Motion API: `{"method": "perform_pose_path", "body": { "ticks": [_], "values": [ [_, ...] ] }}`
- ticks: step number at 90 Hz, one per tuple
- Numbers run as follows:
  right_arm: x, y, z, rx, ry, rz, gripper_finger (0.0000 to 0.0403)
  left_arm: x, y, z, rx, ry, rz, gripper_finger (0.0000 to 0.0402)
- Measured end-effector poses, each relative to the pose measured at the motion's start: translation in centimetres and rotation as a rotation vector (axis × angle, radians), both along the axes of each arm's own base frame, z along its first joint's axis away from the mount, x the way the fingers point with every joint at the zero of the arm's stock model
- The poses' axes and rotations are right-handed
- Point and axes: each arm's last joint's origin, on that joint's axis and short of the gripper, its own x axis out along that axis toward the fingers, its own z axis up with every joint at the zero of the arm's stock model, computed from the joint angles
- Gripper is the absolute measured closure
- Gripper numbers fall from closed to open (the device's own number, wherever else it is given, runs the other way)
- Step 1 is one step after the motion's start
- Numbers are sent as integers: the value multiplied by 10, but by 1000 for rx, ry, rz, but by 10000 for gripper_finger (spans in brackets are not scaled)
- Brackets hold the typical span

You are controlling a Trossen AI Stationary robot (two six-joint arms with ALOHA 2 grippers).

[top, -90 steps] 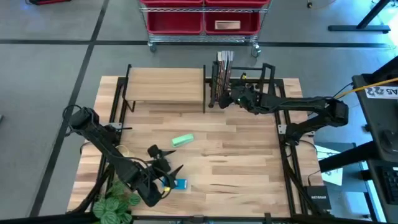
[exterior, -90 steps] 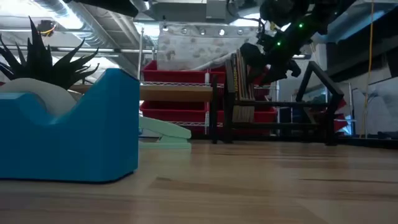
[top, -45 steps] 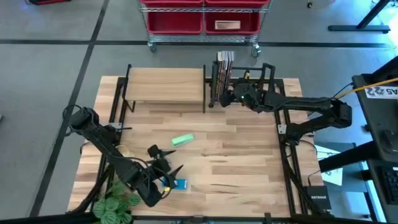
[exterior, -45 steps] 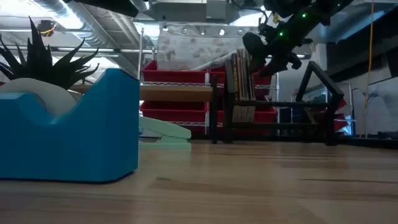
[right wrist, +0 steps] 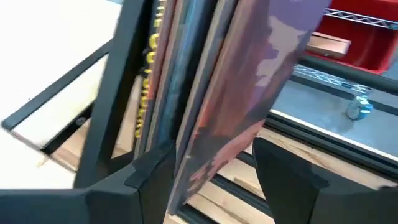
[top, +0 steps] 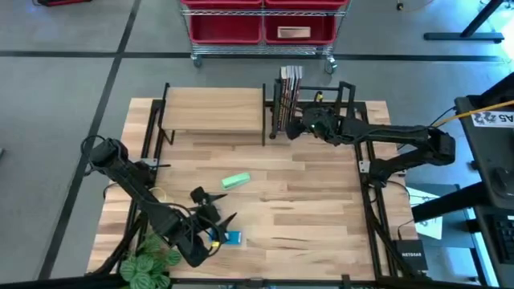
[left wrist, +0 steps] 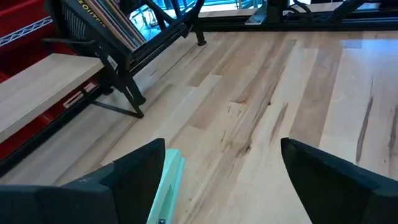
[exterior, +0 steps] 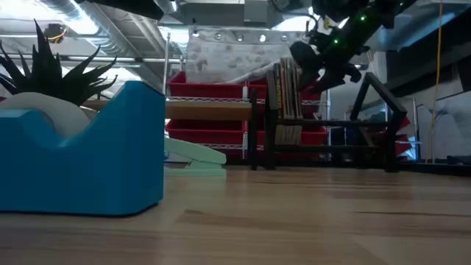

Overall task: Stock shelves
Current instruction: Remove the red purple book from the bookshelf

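One light butcher-block wooden table (top: 305, 217) is seen, carrying two shelf units. The light wood-topped single-tier shelf with black metal legs (top: 214, 111) stands to the far side of the left gripper; the black open-frame metal book rack (top: 321, 104) stands directly under and around the right gripper. Behind the table, one wheeled metal cart with red bins (top: 262, 28) is parked.

Two dark arms are counted. The right gripper (top: 299, 126) is held up at the rack's left end, just beside a row of thin upright books (top: 287, 84) stored there. Its fingers (right wrist: 286, 171) are spread apart, and the nearest book cover appears between them in the wrist view; whether it is touched cannot be told.

The left gripper (top: 210, 210) is held low near the table's front left, its fingers (left wrist: 134, 177) spread wide with nothing between them. One mint-green stapler (top: 235, 181) lies just ahead of it, one blue tape dispenser (top: 231, 238) just beside it, and one green potted plant (top: 148, 265) behind it.
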Motion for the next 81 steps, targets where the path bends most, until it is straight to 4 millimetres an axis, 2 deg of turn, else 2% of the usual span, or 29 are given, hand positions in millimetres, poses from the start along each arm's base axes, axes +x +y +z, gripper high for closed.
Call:
{"method": "perform_pose_path", "body": {
  "ticks": [47,81],
  "values": [
    [4,-2,-7,4,-9,-64,205,0,0,0,1,1,0,93],
    [3,-1,0,20,-62,-20,205,0,0,0,-2,4,-2,93]
  ]
}}
